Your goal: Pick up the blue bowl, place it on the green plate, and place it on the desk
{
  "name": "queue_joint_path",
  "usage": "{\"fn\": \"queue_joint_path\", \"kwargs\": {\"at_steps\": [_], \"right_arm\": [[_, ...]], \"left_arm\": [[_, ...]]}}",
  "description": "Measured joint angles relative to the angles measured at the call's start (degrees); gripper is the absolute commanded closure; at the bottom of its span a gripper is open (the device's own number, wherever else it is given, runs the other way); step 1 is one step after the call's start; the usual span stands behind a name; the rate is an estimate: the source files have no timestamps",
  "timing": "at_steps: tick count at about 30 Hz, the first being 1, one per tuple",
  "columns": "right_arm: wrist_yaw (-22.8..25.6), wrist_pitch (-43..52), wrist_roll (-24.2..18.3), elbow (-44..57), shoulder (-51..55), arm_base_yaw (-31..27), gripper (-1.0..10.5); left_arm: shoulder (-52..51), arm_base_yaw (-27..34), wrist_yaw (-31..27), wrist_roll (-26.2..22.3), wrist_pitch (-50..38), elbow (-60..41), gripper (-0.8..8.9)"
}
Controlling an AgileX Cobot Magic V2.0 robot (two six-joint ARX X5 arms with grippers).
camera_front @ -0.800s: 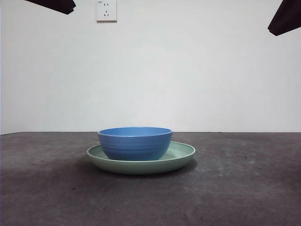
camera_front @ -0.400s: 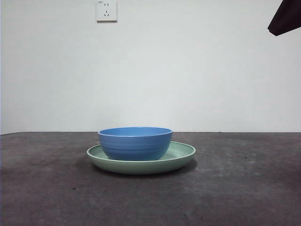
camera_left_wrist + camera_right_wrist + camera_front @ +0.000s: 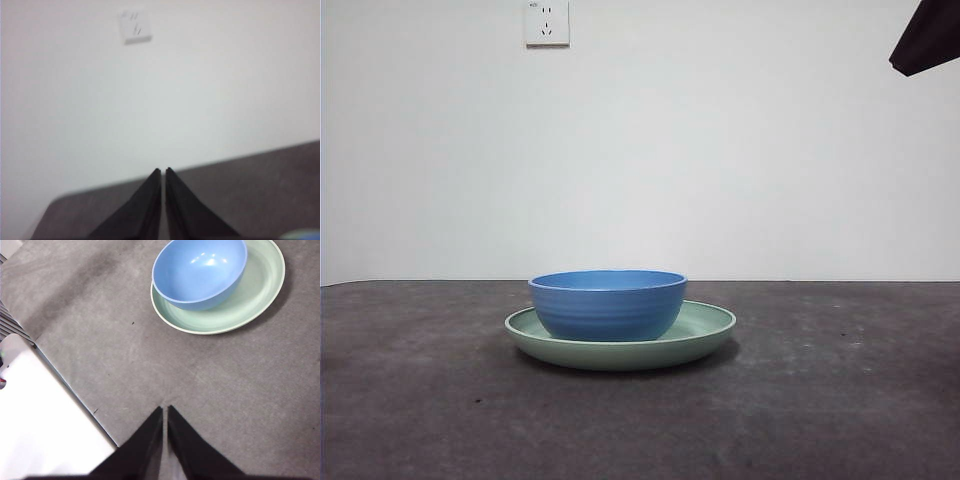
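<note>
Wall (image 3: pixel 720 150): plain white, evenly lit, meeting the far edge of the surface. Socket plate (image 3: pixel 546 22): white, on the wall near its top. Surface (image 3: pixel 840 400): dark grey-brown, matte, faintly speckled.

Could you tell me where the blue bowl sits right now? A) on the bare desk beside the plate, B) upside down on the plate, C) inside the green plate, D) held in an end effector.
C: the blue bowl stands upright inside the green plate, off-centre, with no end effector near it.
</note>
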State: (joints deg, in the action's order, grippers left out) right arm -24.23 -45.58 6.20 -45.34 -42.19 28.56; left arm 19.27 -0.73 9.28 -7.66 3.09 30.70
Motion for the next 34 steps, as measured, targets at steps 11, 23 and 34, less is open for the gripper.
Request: {"fn": "queue_joint_path", "kwargs": {"at_steps": [11, 23, 34], "right_arm": [[0.0, 0.0, 0.0, 0.0, 0.0, 0.0, 9.4], [0.0, 0.0, 0.0, 0.0, 0.0, 0.0, 9.4], [0.0, 0.0, 0.0, 0.0, 0.0, 0.0, 9.4]], "left_arm": [[-13.0, 2.3, -0.3, 0.0, -0.5, -19.6, 7.99], [-18.5, 2.3, -0.6, 0.1, -0.1, -28.5, 7.99], [-19.0, 2.3, -0.6, 2.8, 5.7, -28.8, 7.99]]}}
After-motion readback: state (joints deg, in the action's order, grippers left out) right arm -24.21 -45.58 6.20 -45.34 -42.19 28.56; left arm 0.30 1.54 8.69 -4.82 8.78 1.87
